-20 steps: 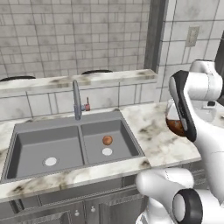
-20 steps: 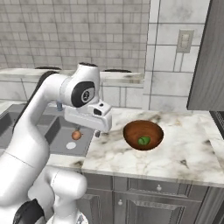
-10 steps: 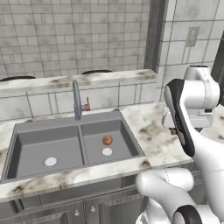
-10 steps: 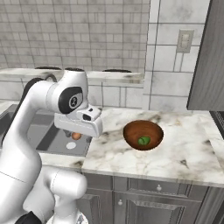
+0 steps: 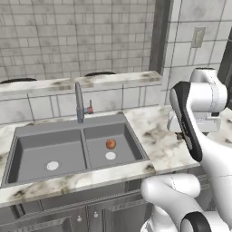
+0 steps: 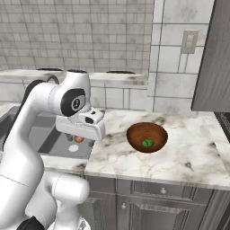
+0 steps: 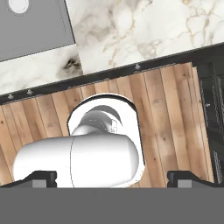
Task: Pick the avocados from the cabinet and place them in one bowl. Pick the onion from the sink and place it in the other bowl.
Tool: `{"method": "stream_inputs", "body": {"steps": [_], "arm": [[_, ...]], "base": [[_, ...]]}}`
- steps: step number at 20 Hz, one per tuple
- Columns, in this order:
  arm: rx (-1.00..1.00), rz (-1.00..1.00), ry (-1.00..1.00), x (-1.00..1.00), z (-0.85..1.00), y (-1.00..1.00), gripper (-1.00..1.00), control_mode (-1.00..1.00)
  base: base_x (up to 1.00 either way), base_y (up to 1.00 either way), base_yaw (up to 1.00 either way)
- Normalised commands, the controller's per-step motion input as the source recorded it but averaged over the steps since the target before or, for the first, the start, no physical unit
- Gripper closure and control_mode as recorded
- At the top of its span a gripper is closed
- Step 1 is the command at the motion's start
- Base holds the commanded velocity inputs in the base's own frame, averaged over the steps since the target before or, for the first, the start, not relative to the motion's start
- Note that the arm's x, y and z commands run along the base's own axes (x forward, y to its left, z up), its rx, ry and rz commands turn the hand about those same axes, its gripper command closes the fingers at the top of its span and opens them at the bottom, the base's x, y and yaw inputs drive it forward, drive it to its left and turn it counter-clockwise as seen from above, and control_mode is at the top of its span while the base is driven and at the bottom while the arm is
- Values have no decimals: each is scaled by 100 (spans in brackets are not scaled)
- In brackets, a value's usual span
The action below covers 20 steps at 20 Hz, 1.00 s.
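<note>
The onion [image 5: 110,144] lies in the right basin of the sink [image 5: 41,136], near its drain. From the right base view the onion [image 6: 79,139] peeks out just under my wrist. A green avocado [image 6: 147,143] rests in the reddish-brown bowl [image 6: 134,133] on the counter, right of my hand. The dark cabinet [image 6: 218,58] rises at the far right. My gripper [image 7: 112,178] is open and holds nothing, with a fingertip [image 7: 41,176] at either side of the hand view. It points down past the counter's front edge. The other bowl is out of view.
A curved faucet [image 5: 79,102] with a red lever stands behind the sink. Marble counter [image 6: 188,152] stretches right of the bowl. The hand view looks down on the sink's corner drain [image 7: 18,4], drawer fronts and wooden floor [image 7: 170,113].
The arm has swung left, away from the reddish-brown bowl and toward the sink. The gripper stayed open and the onion has not moved.
</note>
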Motion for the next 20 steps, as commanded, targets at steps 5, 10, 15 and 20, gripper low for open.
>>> {"method": "stream_inputs", "body": {"steps": [5,10,15,20], "arm": [[0,0,0,0,0,0,-100,100],[0,0,0,0,0,0,-100,100],[0,0,0,0,0,0,-100,100],[0,0,0,0,0,0,-100,100]], "base": [[-56,0,0],[-36,0,-1],[-4,1,-14],[-1,0,-49]]}}
